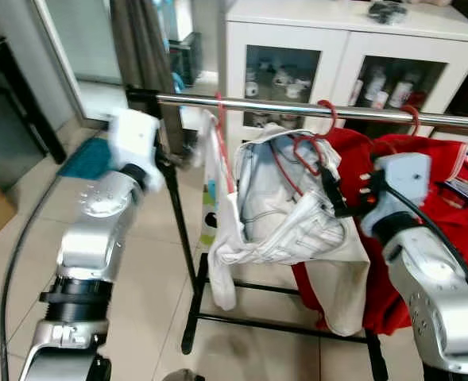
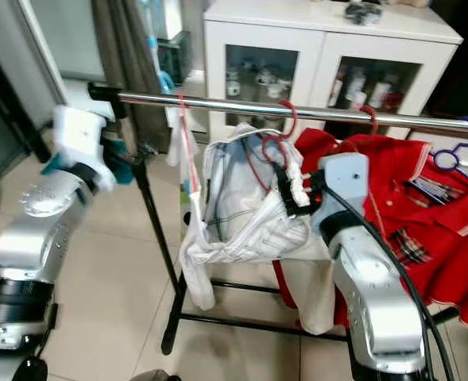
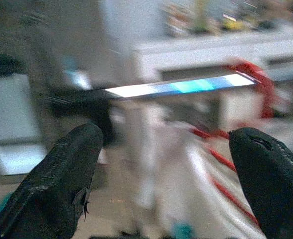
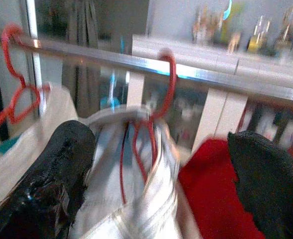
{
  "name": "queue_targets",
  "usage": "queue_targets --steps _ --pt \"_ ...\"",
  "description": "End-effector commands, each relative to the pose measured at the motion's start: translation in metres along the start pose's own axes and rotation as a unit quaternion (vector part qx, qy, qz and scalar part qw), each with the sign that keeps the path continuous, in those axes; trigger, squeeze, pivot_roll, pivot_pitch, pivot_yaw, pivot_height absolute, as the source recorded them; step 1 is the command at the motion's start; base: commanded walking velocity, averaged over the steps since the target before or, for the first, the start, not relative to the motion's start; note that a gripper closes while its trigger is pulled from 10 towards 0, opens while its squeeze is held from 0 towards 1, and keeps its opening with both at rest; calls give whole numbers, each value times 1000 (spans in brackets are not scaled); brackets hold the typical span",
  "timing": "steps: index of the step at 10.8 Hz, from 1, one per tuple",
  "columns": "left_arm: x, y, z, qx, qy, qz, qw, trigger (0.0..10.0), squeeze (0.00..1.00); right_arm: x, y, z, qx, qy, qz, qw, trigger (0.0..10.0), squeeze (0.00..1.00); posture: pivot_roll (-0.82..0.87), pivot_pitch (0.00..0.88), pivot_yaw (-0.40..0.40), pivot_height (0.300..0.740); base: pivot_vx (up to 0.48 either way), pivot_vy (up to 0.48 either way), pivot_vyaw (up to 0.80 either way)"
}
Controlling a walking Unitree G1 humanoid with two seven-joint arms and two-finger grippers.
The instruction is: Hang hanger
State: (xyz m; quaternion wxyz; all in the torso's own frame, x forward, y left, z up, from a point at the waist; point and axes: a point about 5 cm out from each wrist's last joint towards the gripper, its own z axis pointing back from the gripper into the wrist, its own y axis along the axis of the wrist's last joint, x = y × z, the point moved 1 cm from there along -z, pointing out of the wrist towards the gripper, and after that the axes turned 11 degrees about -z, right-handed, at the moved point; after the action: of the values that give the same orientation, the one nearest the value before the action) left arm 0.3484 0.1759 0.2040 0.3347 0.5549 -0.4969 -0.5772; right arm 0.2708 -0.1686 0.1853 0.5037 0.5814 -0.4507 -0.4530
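A red hanger [image 1: 326, 111] carrying a white shirt [image 1: 281, 214] has its hook over the silver rail [image 1: 297, 107]; the right wrist view shows the hook [image 4: 168, 74] resting on the rail. My right gripper [image 1: 335, 193] stands open just right of the shirt's collar, level with the hanger's wire, with nothing held between its fingers [image 4: 51, 174]. Another thin red hanger [image 1: 220, 135] with a pale garment hangs further left. My left gripper [image 3: 166, 164] is open and raised near the rail's left end [image 1: 150, 97], facing across the rail.
A red polo shirt [image 1: 456, 206] hangs at the right of the rail beside a blue hanger [image 2: 456, 155]. Behind stands a white glass-door cabinet [image 1: 353, 48]. The rack's black base [image 1: 273, 321] rests on tiles. A dark cable [image 1: 19, 262] runs over the floor at left.
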Motion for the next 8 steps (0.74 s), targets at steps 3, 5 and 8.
queue_targets --steps 3,5,8 --pt "-7 26 -21 38 -48 6 998 10000 1000 -2 -9 -1 -35 6 -30 999 10000 1000 -37 0 24 740 0 0 0" --pt "-6 25 -31 26 -92 -53 994 10000 1000 -1 -8 0 -26 22 -30 999 10000 1000 -48 0 30 740 0 0 0" --pt "-3 6 9 13 -116 -41 992 10000 1000 -22 -11 8 -46 88 -63 993 10000 1000 -50 0 47 740 0 0 267"
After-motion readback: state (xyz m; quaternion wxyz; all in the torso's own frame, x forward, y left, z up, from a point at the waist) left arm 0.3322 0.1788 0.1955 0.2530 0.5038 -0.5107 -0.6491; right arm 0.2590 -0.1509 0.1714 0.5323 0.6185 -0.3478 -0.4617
